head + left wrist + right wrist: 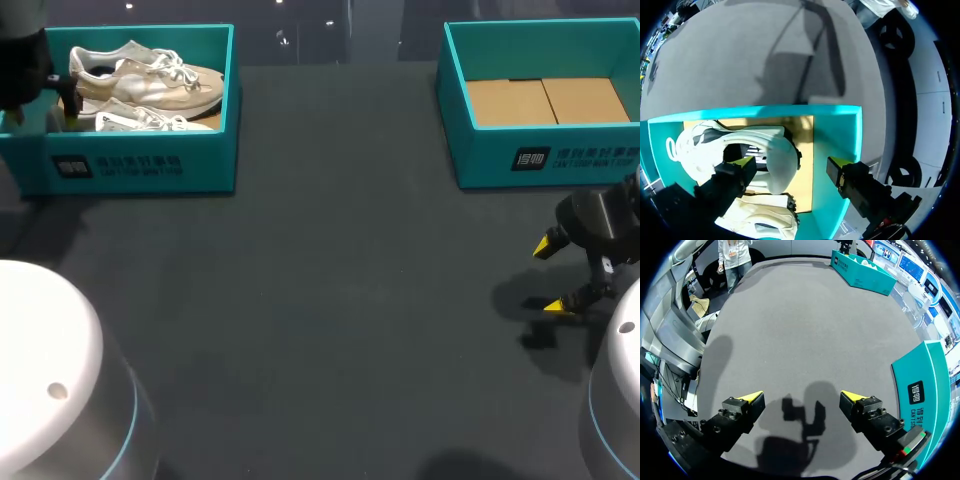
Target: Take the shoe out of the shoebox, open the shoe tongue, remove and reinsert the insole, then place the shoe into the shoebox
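Hovering over the left shoebox [140, 165], the left jaws stand released directly above the shoe [775, 167], which lies lengthwise along the box, one end under their gap; the right jaws, also released, hang well apart over the table [320, 300].

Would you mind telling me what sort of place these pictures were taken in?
Most likely a robot manipulation test bench set up for shoe handling: a dark table bears two teal shoeboxes, one holding pale sneakers, the other showing only its cardboard floor, with the right arm poised above the table.
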